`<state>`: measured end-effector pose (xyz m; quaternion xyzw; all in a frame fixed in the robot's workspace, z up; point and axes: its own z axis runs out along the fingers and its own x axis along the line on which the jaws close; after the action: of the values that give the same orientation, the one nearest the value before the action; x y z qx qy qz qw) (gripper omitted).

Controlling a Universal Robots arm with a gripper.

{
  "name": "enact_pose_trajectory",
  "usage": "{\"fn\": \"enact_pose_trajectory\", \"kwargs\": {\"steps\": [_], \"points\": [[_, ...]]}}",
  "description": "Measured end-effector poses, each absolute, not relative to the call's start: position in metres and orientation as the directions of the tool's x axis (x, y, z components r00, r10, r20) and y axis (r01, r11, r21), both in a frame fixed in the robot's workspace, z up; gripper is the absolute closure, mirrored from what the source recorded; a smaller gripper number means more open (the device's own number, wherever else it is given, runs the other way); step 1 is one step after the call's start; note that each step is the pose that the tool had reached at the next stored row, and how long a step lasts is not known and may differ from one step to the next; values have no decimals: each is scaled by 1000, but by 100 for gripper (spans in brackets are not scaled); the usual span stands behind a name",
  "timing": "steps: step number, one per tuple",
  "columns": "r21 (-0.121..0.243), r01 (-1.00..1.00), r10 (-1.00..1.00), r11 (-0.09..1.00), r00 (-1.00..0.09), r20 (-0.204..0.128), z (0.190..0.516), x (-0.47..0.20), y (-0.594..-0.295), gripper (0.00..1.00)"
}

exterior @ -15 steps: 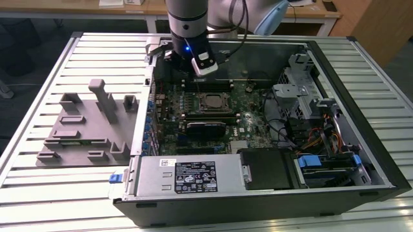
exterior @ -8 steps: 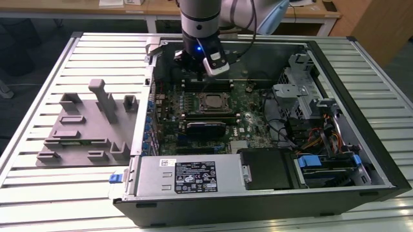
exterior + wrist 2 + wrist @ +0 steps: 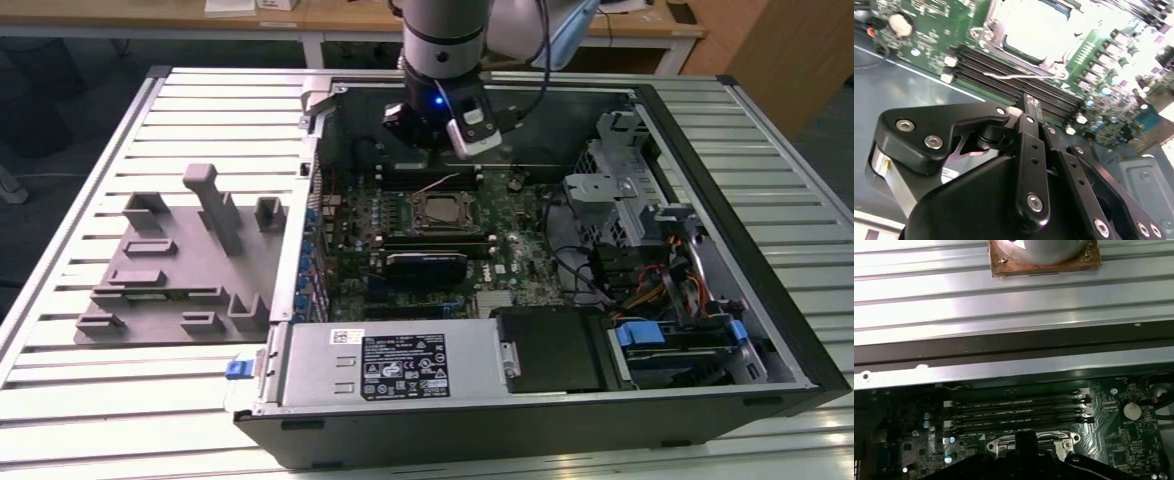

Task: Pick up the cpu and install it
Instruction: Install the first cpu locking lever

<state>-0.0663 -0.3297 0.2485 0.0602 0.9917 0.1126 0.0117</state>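
The case is a black metal box lying open on a ribbed aluminium table. Inside it a green motherboard carries one square, metal-framed socket. The cpu, a flat square with a silvery lid, appears to sit inside that socket; in the second wrist view it shows as a bright, pale square within the socket frame. Four long black memory slots run parallel just beside the socket. One grey plastic tray, moulded with blocks and posts, lies on the table beside the case, well apart from the socket.

The arm descends into the case from above, wrist near vertical, with the gripper near the socket, over the motherboard. The jaws, black bolted metal links, appear drawn close together with nothing seen between them; the gripper hangs near the memory slots.
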Motion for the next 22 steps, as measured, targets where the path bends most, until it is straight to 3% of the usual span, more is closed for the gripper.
{"fn": "enact_pose_trajectory", "kwargs": {"steps": [22], "points": [[218,117,124,969,-992,-20,242,-51,-330,89]]}}
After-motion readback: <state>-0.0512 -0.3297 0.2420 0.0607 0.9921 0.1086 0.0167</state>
